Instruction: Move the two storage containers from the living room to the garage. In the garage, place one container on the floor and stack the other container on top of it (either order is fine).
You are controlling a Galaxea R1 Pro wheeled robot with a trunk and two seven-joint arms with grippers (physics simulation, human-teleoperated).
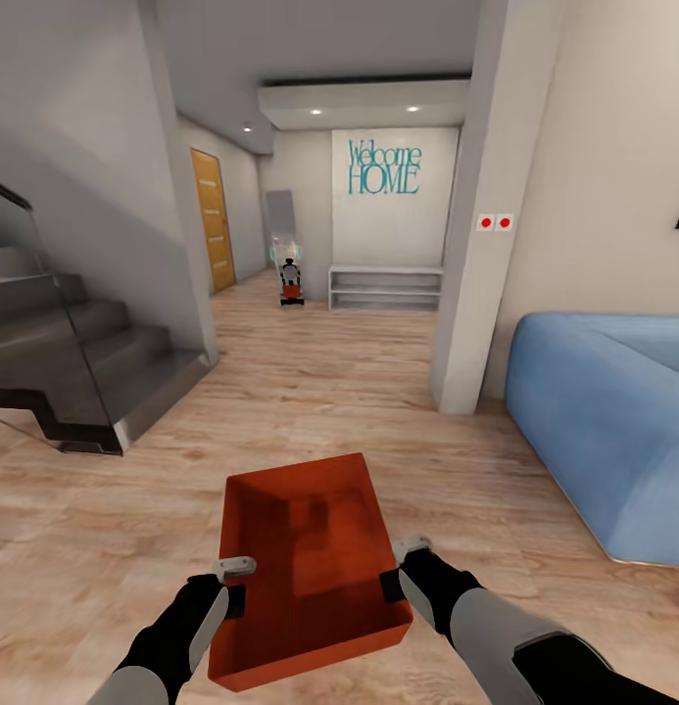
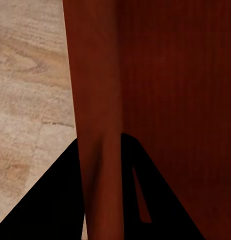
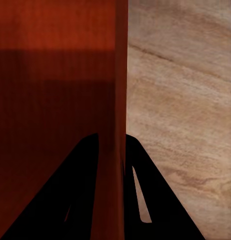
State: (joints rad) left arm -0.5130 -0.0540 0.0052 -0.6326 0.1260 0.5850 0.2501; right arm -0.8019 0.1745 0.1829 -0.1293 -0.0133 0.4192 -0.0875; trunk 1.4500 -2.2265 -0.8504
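I hold one red-orange, lidless storage container low in front of me, above the light wood planks of the living room. My left gripper is shut on its left wall, and my right gripper is shut on its right wall. In the left wrist view the black fingers of the left gripper straddle the ribbed wall. The right wrist view shows the right gripper pinching the container's wall the same way. The other container and the garage are out of view.
Dark stairs with a glass rail rise at the left. A blue sofa sits at the right beside a white pillar. Down the hall are a wooden door, a white bench and a small dark figure.
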